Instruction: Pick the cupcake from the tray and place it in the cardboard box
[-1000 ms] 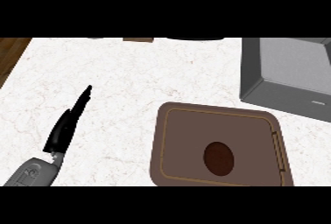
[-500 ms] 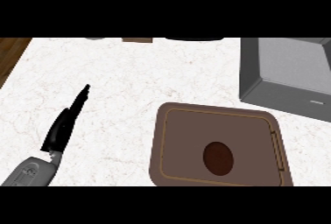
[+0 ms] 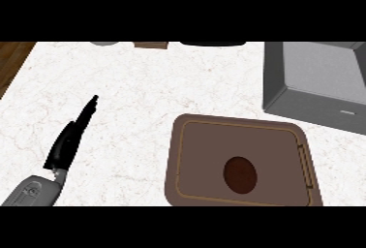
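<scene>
A dark brown cupcake [image 3: 240, 174] sits on the brown tray [image 3: 200, 145], slightly nearer than the tray's middle. The grey box [image 3: 314, 82] stands at the upper right, just beyond the tray's far corner, its opening facing up. My left hand [image 3: 70, 140] shows at the lower left with fingers straight and held together, seen edge-on, resting over the counter well left of the tray. It holds nothing. My right hand is not visible.
The white marble counter [image 3: 150, 82] spreads between the hand and the tray. A wooden edge [image 3: 13, 58] shows at the far left. Small dark and brown objects [image 3: 151, 45] line the far edge of the counter.
</scene>
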